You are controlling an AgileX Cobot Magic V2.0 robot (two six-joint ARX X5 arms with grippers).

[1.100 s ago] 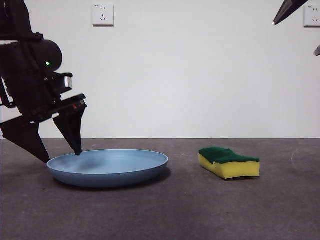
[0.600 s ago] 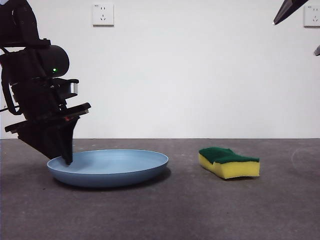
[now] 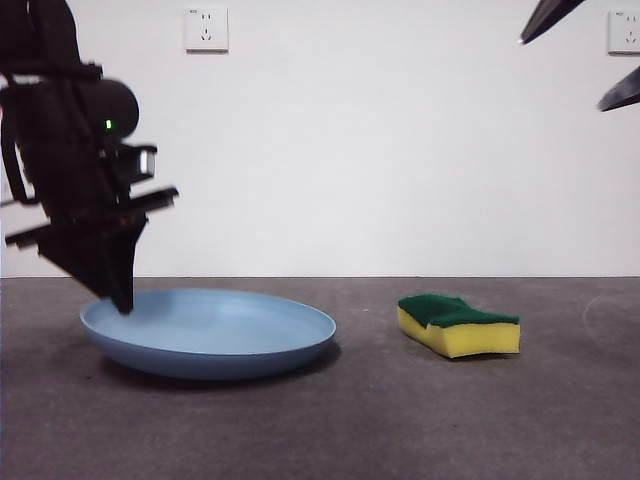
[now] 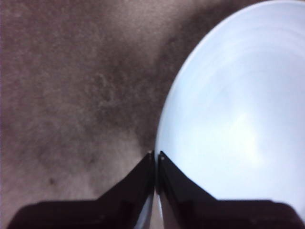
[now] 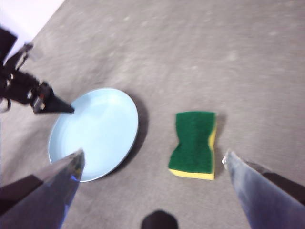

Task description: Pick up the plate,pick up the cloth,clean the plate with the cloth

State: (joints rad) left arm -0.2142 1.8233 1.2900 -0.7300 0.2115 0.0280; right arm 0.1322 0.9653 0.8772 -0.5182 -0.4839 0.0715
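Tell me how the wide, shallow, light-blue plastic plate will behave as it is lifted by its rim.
The light-blue plastic plate looks stiff, so it probably won't sag. The left gripper is shut on one thin rim edge only, so the free side may droop or swing. Its smooth matte surface could slip in that narrow pinch.

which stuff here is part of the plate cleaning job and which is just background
Part of the job:
- plate, its rim pinched by the left gripper
- sponge, untouched on the table
- right gripper, open above the sponge

Just there:
- table
- wall sockets
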